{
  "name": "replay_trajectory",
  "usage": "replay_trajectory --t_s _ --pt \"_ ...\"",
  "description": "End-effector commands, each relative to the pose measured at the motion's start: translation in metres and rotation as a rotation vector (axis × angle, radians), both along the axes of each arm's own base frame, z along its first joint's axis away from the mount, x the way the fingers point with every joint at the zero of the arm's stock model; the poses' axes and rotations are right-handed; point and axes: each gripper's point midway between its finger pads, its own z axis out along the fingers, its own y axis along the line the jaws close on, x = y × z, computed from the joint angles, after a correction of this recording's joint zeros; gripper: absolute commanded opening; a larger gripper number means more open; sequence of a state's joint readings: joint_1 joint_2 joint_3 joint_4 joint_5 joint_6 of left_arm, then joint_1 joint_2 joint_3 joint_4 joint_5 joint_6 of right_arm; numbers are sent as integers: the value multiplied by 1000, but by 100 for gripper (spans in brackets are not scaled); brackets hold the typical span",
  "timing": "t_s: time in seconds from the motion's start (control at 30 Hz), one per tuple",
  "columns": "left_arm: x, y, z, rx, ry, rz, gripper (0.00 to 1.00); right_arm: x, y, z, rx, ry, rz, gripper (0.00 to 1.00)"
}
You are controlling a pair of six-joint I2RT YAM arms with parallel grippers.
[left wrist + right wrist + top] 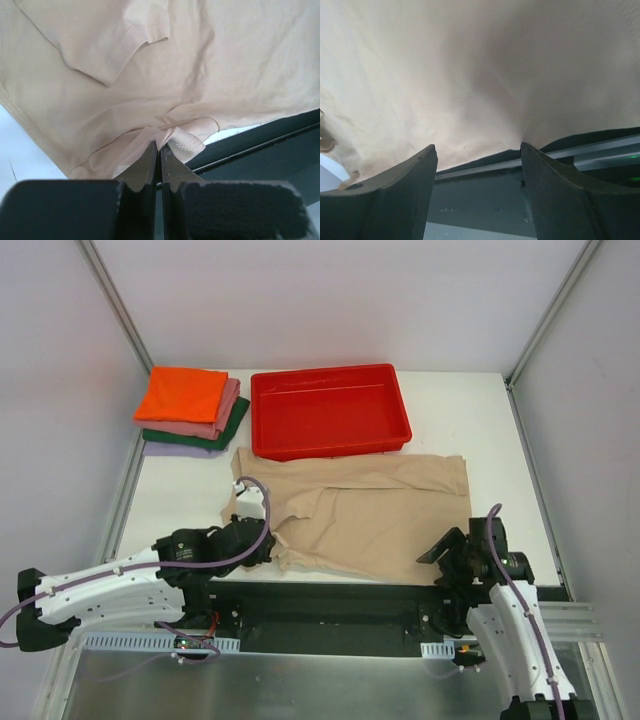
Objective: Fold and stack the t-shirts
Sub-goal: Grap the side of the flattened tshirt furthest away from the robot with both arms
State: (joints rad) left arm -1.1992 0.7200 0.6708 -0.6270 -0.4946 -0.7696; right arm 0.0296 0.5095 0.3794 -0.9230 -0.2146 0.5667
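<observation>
The beige t-shirt (365, 515) lies spread across the front middle of the table, partly folded at its left. My left gripper (268, 546) is shut on the shirt's near left hem; in the left wrist view the fingertips (150, 155) pinch a bunched fold of beige cloth (170, 90). My right gripper (440, 550) is open at the shirt's near right corner; in the right wrist view its jaws stand wide apart with beige cloth (470, 75) just beyond them, nothing between. A stack of folded shirts, orange (182, 392) on pink, dark green and lavender, sits at the back left.
A red plastic tray (329, 410) stands at the back middle, just behind the beige shirt. A black strip and metal rail (330, 600) run along the table's near edge under the arms. White walls enclose the table on the sides and back.
</observation>
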Motion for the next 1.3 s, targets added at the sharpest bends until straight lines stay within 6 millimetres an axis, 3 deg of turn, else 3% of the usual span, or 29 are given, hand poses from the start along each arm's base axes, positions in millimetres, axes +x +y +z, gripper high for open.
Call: replay_trajectory --t_s 0.0,0.23,0.4,0.67,0.9,1.13,1.27 --pt "10 -1 20 1 -65 19 0 -16 11 -12 31 97 -37 69" --pt "12 -2 22 15 -74 16 0 -8 -6 -29 -98 95 -99 66" --pt "14 1 25 5 -86 30 0 -8 -7 -30 -106 126 -121 60" --pt "16 1 23 20 -88 45 0 -6 -8 -30 -92 65 -139 31" --pt "21 5 22 27 -95 73 0 7 -21 -11 -175 3 -120 5" --pt "35 8 27 65 -112 119 0 22 -14 9 -180 -4 -20 7" --pt "48 15 26 100 -116 178 0 40 -8 26 -175 -35 27 7"
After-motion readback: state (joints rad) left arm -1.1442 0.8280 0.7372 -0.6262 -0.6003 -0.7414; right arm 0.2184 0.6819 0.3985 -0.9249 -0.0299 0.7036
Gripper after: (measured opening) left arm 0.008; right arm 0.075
